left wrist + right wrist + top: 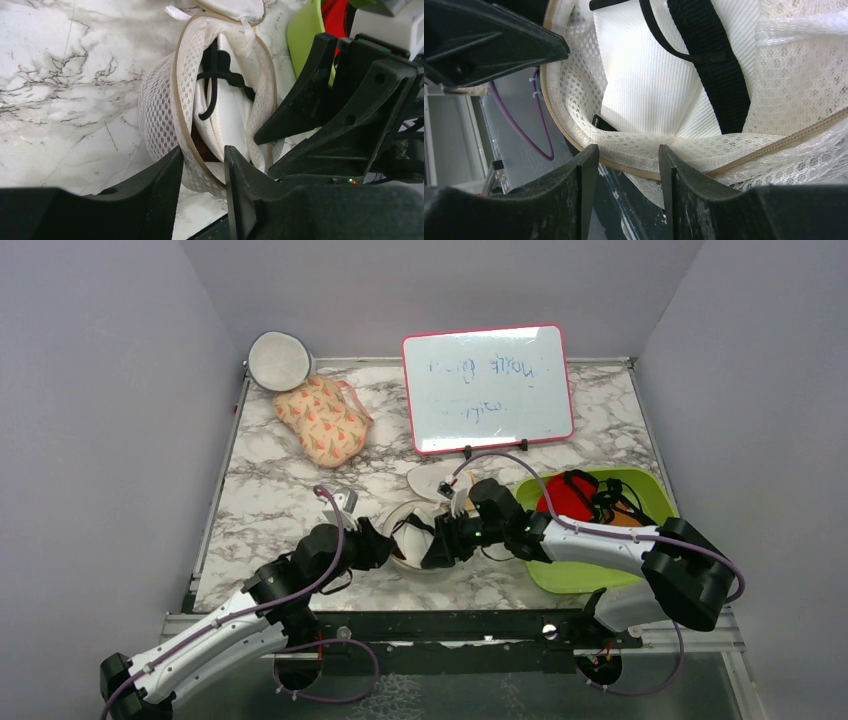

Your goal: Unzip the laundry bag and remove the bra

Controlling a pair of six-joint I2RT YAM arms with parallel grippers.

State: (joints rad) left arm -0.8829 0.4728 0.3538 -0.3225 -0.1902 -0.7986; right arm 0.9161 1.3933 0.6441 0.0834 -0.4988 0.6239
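Closest in, the left gripper (202, 152) stands narrow, closing on the rim of the laundry bag (157, 100), which rises on edge just ahead of its fingertips. Opposite, the right gripper (626, 150) straddles the other rim — clamped or only bracketing, I cannot tell. Unzipping looks done: the bag gapes between both grippers. Removal is left — the bra (649, 75) sits inside, its black strap (716, 65) across it.
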